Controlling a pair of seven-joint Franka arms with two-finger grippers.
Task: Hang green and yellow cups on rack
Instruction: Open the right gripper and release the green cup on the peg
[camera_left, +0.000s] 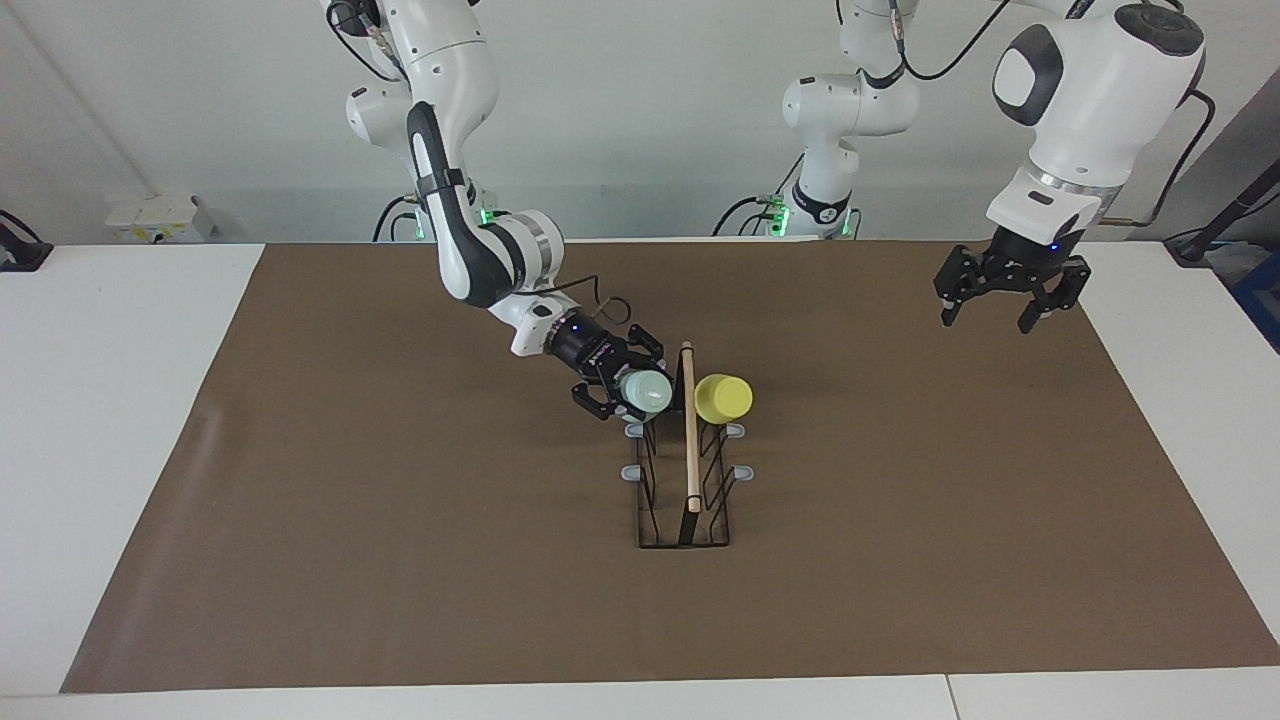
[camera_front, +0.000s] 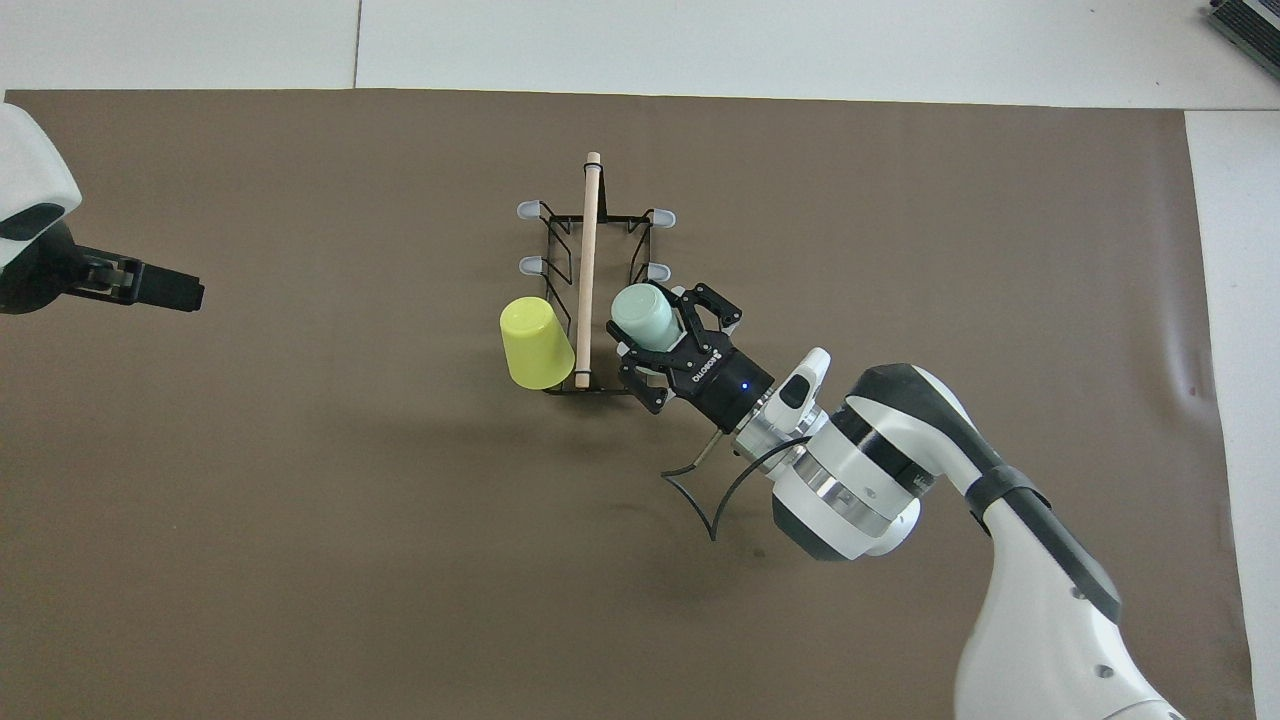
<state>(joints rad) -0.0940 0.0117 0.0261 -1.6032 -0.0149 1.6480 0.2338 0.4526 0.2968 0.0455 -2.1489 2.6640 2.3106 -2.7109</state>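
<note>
I see one black wire rack (camera_left: 684, 490) mid-table, one yellow cup (camera_left: 723, 398) hung on its peg nearest the robots, toward the left arm's end. My right gripper (camera_left: 622, 385) is opening around the one green cup (camera_left: 646, 391), letting it go at the matching peg toward the right arm's end. My left gripper (camera_left: 985, 318) waits with fingers spread, over the mat. If the cup is not seated over the peg, it may slip off. Four grey peg tips show bare.
</note>
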